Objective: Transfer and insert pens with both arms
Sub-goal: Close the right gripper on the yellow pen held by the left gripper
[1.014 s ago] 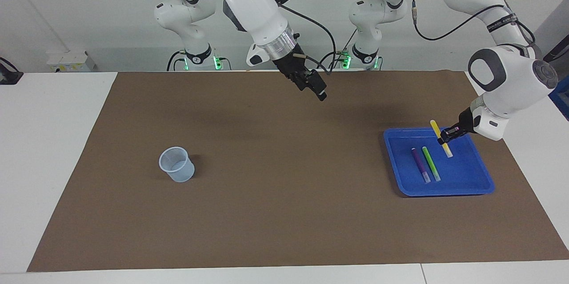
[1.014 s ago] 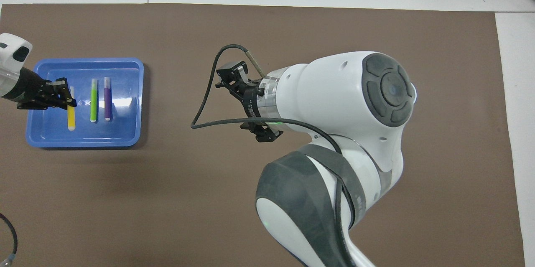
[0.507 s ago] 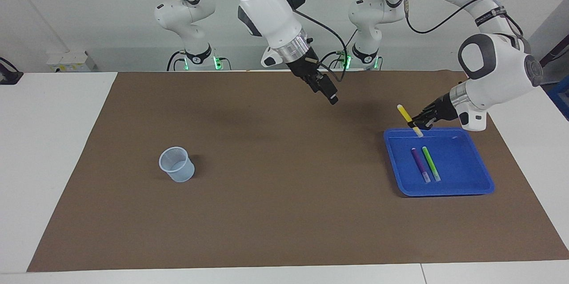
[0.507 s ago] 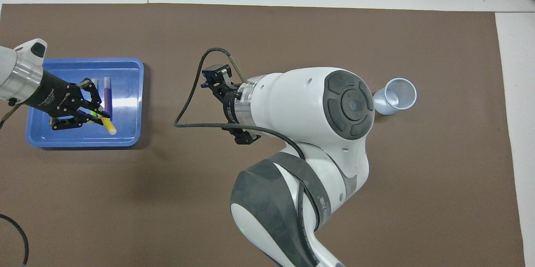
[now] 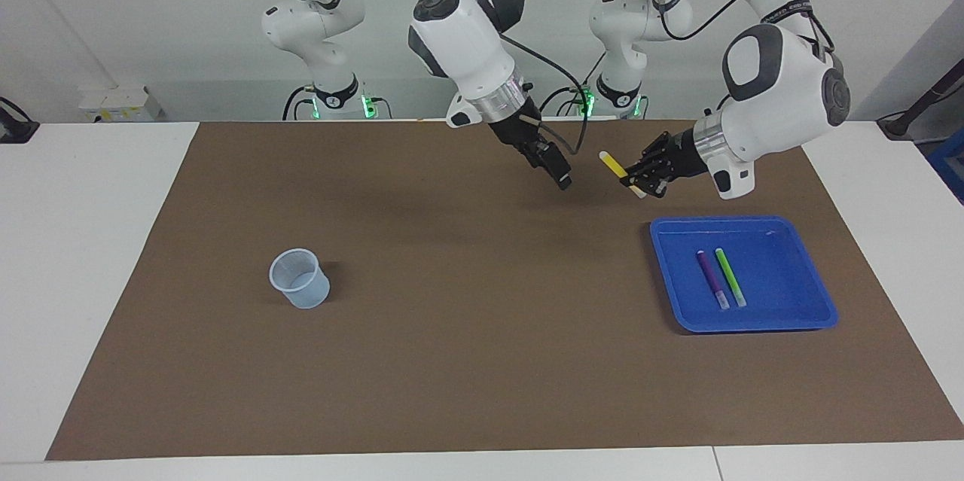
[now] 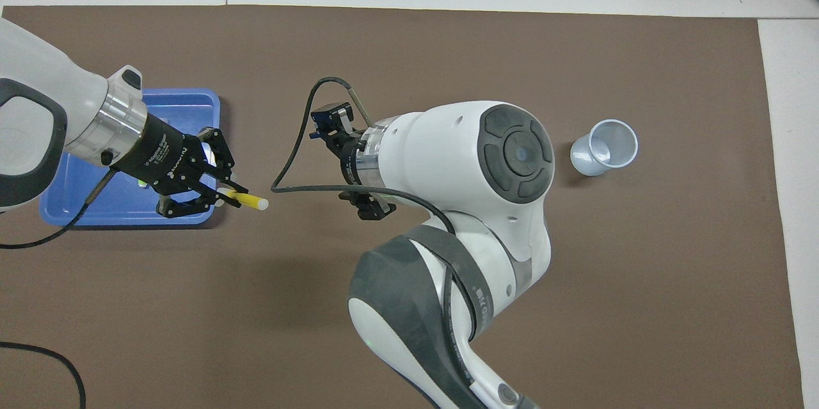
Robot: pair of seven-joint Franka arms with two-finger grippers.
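- Near our bases, over the brown mat [image 5: 452, 360], our left gripper [image 5: 640, 178] is clamped on the yellow pen [image 5: 611, 163], held up in the air.
- Close beside it, our right gripper [image 5: 561, 172] hangs with fingers apart.
- Farther out, the purple pen [image 5: 711, 279] and green pen [image 5: 729, 275] lie in the blue tray [image 5: 817, 293].
- The cup [image 5: 300, 278] stands toward the right arm's end.

Legible text on our left gripper.

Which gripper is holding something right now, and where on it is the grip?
The left gripper holds the yellow pen near its pale end; the right gripper holds nothing.
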